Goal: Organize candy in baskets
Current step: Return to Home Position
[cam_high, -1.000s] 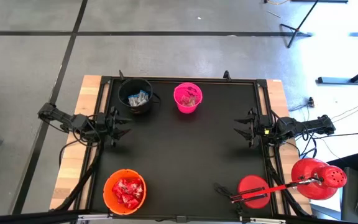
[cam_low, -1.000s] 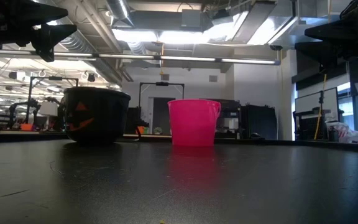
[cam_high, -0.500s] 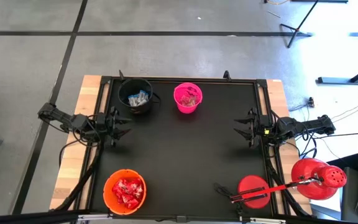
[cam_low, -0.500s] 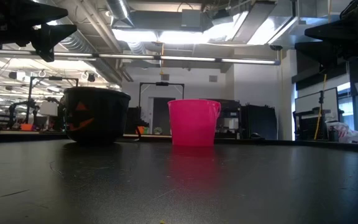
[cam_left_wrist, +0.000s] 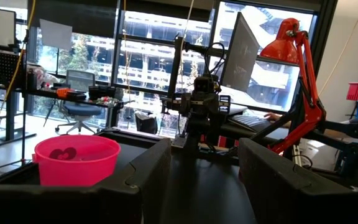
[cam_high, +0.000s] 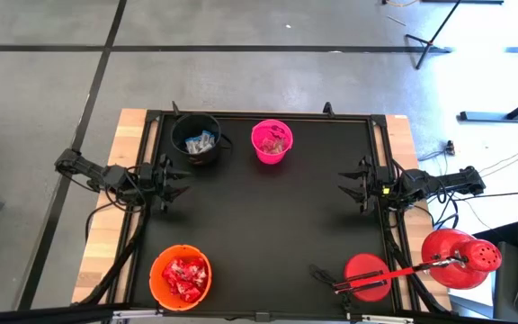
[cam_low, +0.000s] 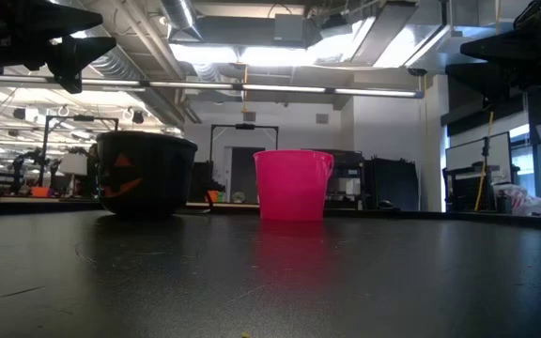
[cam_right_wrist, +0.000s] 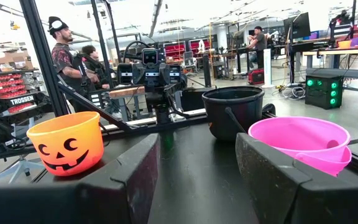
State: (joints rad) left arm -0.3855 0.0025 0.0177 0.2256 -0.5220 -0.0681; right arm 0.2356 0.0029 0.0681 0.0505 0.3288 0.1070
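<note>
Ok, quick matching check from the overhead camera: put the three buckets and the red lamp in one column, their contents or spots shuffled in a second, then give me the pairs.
1. black bucket
2. pink bucket
3. orange bucket
4. red lamp

A. full of red packets
B. near right corner, shade past the mat's edge
C. holds blue-and-white bars
D. mat's far edge, near its middle

Pairs: 1-C, 2-D, 3-A, 4-B.

The left tool and right tool hang open at the mat's sides.

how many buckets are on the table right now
3. The black bucket stands at the table upper left in the high view, the pink bucket just right of it, the orange bucket at the lower left. None seems hidden.
</note>
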